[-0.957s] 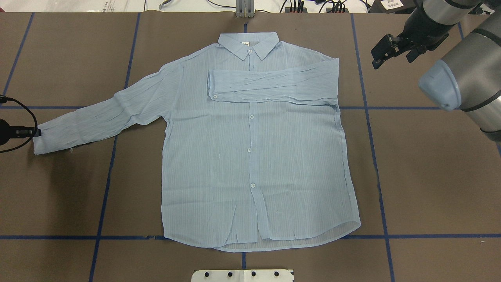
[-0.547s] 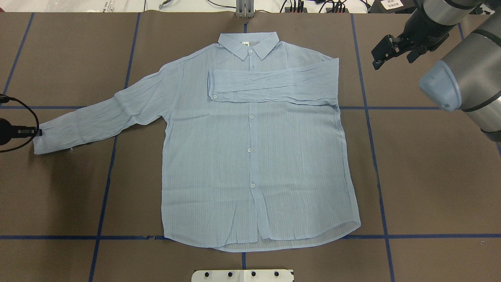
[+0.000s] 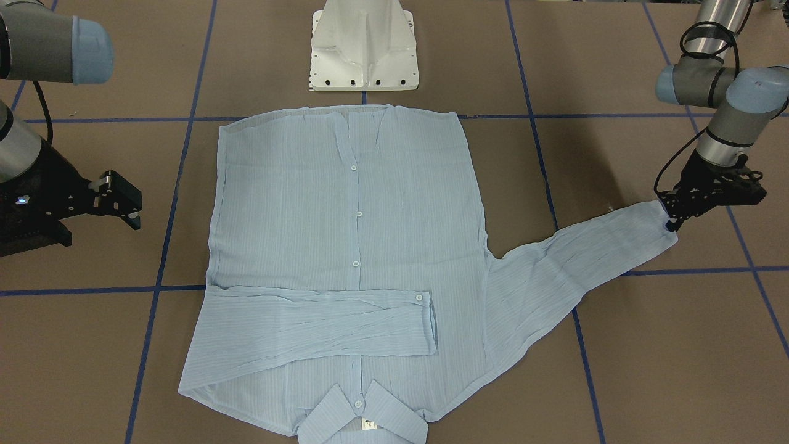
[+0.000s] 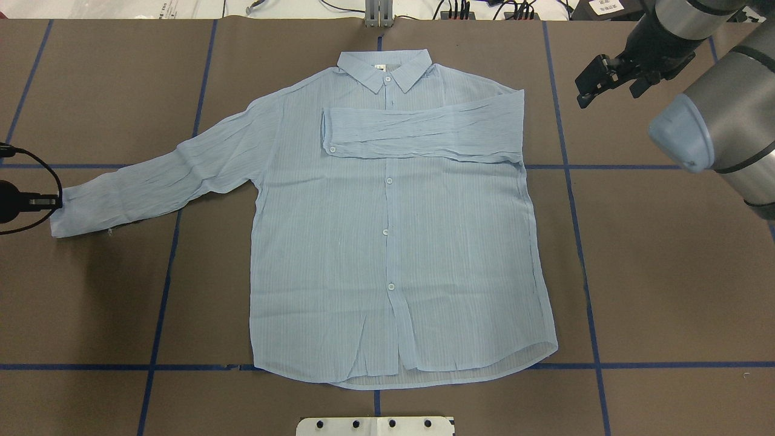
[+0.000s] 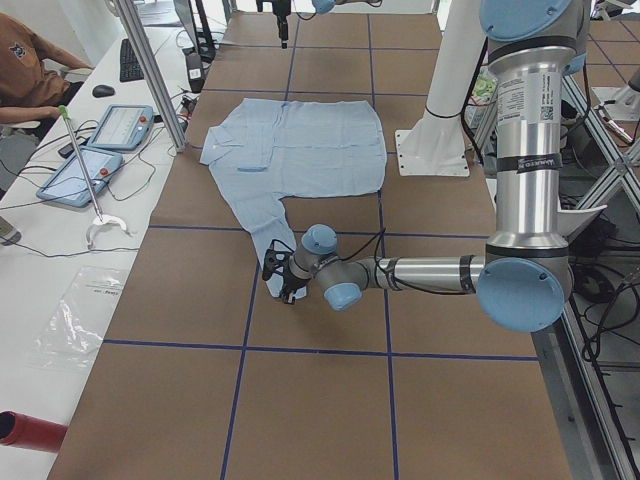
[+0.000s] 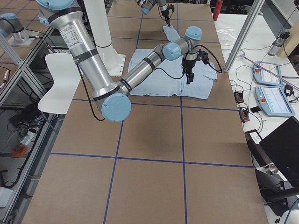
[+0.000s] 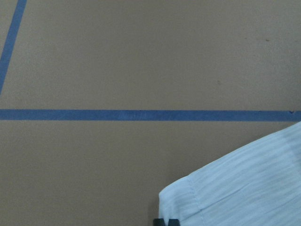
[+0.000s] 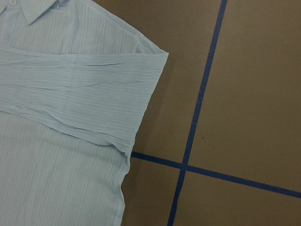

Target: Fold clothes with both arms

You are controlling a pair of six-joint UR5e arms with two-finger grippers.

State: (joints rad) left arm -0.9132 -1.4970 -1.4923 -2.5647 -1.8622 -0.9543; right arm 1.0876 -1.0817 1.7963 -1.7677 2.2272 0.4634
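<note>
The light blue striped shirt (image 4: 393,242) lies flat and buttoned, with its collar (image 4: 384,63) at the far side. One sleeve (image 4: 424,130) is folded across the chest. The other sleeve (image 4: 157,175) stretches out toward the table's left. My left gripper (image 4: 56,203) is low at the end of that sleeve, shut on the cuff (image 7: 244,188). Its fingertips meet at the cuff's edge in the left wrist view. My right gripper (image 4: 607,95) hangs open above bare table, beyond the folded shoulder. It holds nothing.
The brown table has a grid of blue tape lines (image 4: 605,365). The white pedestal base (image 3: 363,43) stands at the near edge, just behind the shirt's hem. My right arm's elbow (image 4: 714,127) reaches over the table's right side. A side bench holds tablets (image 5: 90,150), with a seated person behind it.
The cuff's end has shifted slightly toward the far side with my left gripper. The right arm has hardly moved.
</note>
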